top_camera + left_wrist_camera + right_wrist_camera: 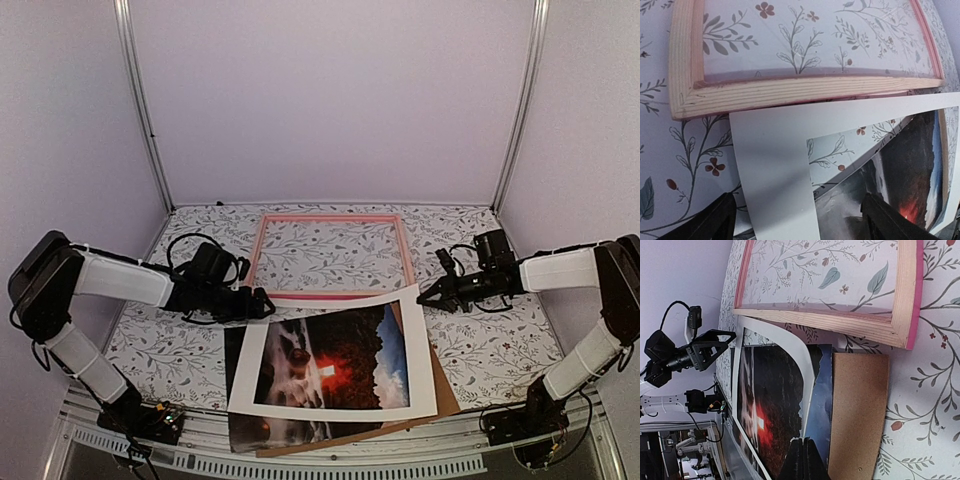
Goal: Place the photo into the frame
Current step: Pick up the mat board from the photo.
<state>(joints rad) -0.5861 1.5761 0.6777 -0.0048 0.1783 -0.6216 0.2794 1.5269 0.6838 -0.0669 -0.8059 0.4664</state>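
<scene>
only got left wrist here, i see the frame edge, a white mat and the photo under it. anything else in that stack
observer: yes, a brown backing board lies under the photo and sticks out on the right arm's side.
operator: where's the right gripper
observer: the right gripper is at the white mat's far right corner. Its fingers are shut, seemingly pinching the mat's edge, which curls up there.

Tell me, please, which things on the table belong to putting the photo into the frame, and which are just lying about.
For the job:
- photo
- frame, pink, lying flat behind the photo

- white mat, on top of the photo, one corner over the frame
- brown backing board, underneath the stack

Just lying about:
- nothing
</scene>
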